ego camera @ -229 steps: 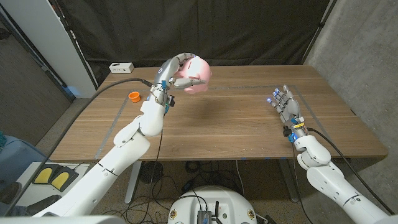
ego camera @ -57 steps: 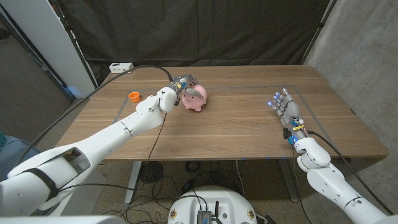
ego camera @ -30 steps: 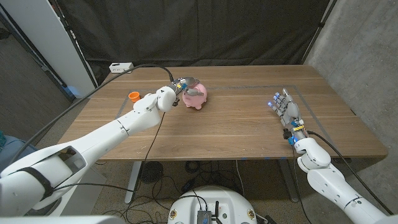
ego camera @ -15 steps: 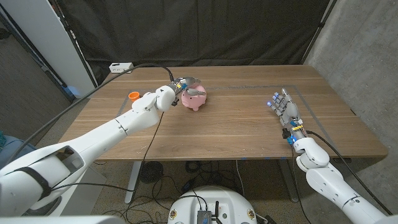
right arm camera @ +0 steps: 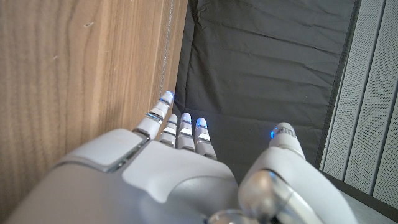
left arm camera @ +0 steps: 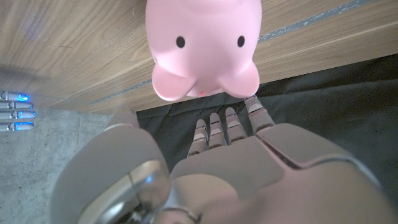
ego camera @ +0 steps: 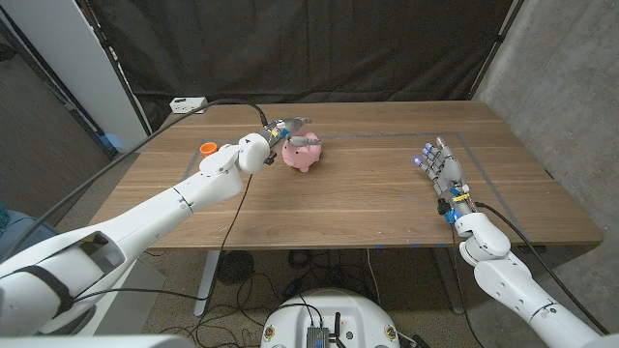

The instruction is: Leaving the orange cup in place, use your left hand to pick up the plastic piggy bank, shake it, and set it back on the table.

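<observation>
The rounded pink plastic piggy bank (ego camera: pixel 304 153) stands on the wooden worktop (ego camera: pixel 368 193), toward its far left-centre. The left hand (ego camera: pixel 282 132) sits just beside it on its left, fingers (left arm camera: pixel 219 129) extended and apart; whether they touch the pig, I cannot tell. The small orange cup (ego camera: pixel 208 149) sits farther left. The right hand (ego camera: pixel 441 170) stands at the right, fingers spread, holding nothing.
</observation>
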